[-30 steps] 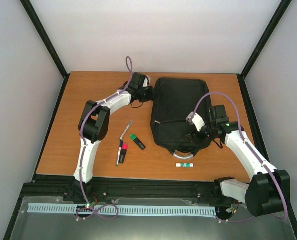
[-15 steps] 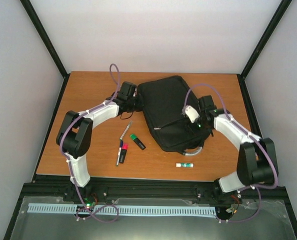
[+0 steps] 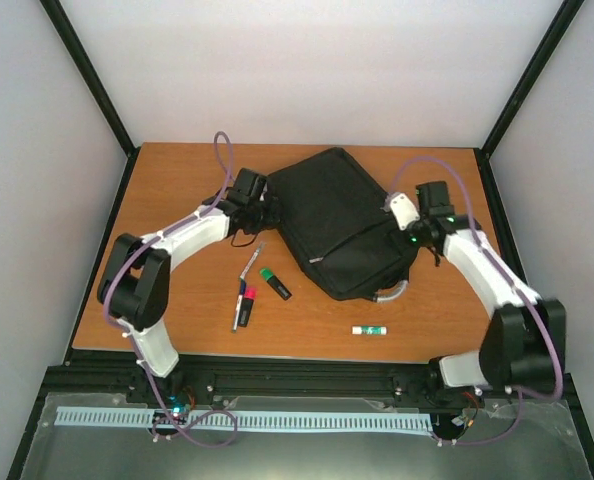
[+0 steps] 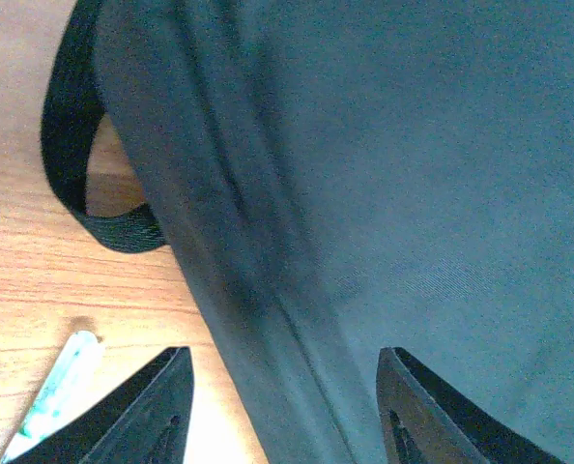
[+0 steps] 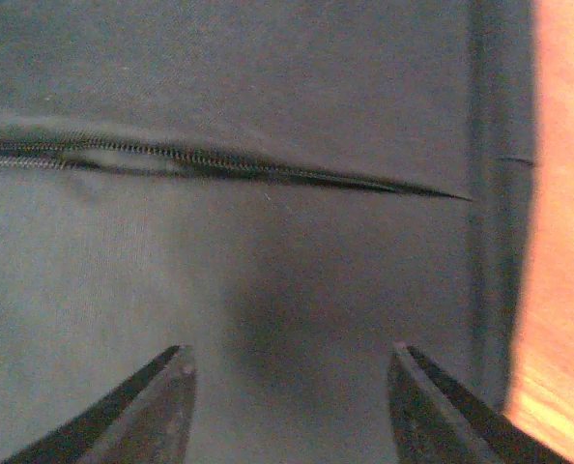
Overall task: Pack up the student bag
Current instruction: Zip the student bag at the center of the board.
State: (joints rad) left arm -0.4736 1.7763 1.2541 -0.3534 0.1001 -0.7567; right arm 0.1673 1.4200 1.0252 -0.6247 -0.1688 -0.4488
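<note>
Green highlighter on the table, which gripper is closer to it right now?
Left. The left gripper is at the student bag's left edge, just beyond the green highlighter; the right gripper is over the bag's right side, farther off.

Orange-brown wooden table (image 3: 167, 180), black-railed at its edges. Lying flat and askew toward the back middle, the black student bag (image 3: 337, 215), its grey loop handle (image 3: 392, 293) at the near right. Left of it, a slim silvery pen (image 3: 252, 260), a green-capped marker (image 3: 274, 284), a red-capped marker (image 3: 248, 301) beside a dark pen (image 3: 238, 312); nearer the front edge, apart, a small white tube (image 3: 370, 329).
</note>
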